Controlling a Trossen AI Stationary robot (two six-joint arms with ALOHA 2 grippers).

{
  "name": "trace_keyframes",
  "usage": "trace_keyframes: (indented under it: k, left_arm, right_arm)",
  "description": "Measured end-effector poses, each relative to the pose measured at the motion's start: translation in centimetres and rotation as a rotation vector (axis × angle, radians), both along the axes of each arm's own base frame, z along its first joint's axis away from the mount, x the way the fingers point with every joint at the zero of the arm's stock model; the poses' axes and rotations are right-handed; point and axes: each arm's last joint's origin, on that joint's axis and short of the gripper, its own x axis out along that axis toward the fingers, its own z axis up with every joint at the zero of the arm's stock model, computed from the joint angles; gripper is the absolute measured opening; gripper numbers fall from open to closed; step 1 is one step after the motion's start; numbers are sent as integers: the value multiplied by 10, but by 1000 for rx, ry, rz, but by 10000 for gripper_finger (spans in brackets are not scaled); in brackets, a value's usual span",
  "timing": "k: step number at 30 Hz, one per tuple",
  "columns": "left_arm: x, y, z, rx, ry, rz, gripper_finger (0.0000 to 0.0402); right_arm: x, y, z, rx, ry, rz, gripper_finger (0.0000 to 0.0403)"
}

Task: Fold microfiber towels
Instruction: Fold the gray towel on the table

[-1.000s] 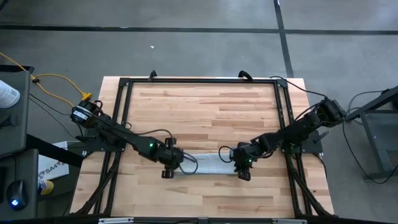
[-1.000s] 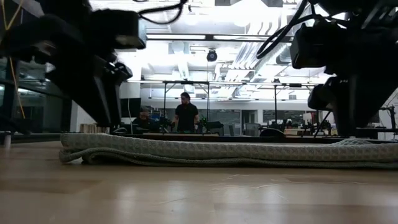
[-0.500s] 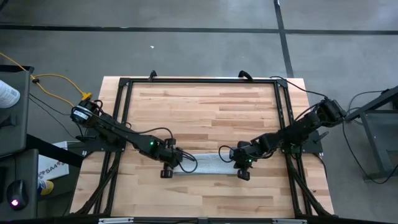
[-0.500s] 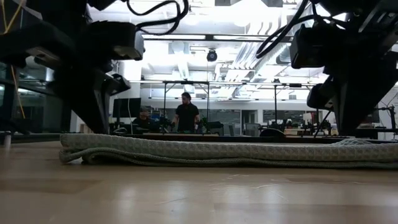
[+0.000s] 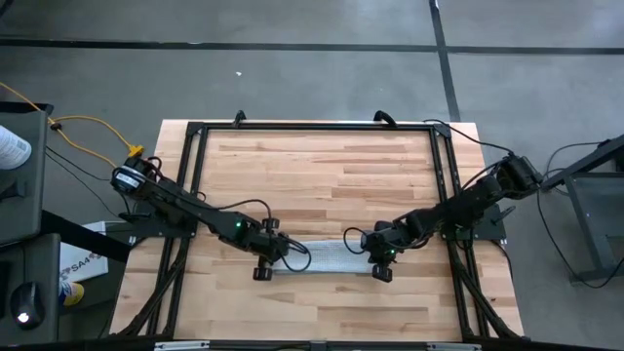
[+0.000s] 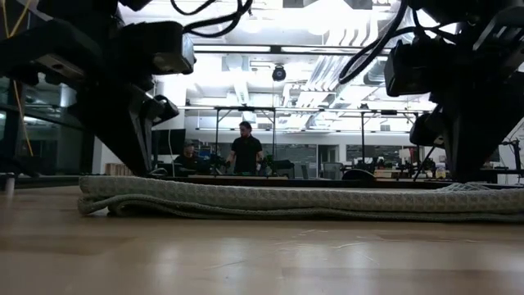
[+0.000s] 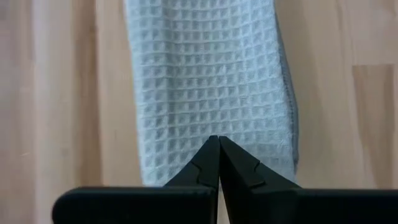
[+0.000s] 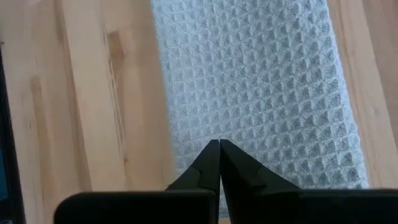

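Towel: microfiber towel (image 5: 327,257), light grey with a waffle weave, lies folded into a long narrow strip on the wooden counter (image 5: 322,171), stretched between the two grippers.
Left gripper: left gripper (image 7: 218,142) is down at one short end of the strip, its two dark fingers pressed tip to tip, clenched over the cloth right at that end; whether any fabric is pinched between the tips cannot be told.
Right gripper: right gripper (image 8: 219,144) sits at the opposite short end, fingers likewise closed together over the weave; a pinch of cloth cannot be confirmed.
Towel from the left gripper: the strip runs straight ahead of the fingertips, bare wood on either side.
Towel from the right gripper: the strip runs ahead of the tips, slightly slanted.
Layers: from table height the towel (image 6: 295,200) shows as stacked flat folds, both arms standing over its ends.
Background: a person (image 6: 245,152) stands in the room beyond.
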Motion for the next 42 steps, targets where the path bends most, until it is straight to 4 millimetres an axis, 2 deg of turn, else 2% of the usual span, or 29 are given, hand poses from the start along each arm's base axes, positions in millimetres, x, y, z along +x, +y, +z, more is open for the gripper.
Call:
trace_keyframes:
  k: [10,16,22,34,42]
  left_arm:
    - [6,-3,-23,10,65,-22,1]
    - [9,-4,-31,11,86,-36,1]
    - [14,-7,-30,-47,34,-28,0]
    - [15,-11,-29,-144,35,89,0]
    - [17,-31,-29,-181,-56,53,0]
  right_arm:
    - [5,3,-29,-24,106,6,2]
    - [5,2,-31,-27,115,-6,2]
    - [7,-2,-32,-74,100,-28,2]
    - [17,-34,-33,-176,64,-41,2]
    - [23,-69,-33,-239,51,-34,2]
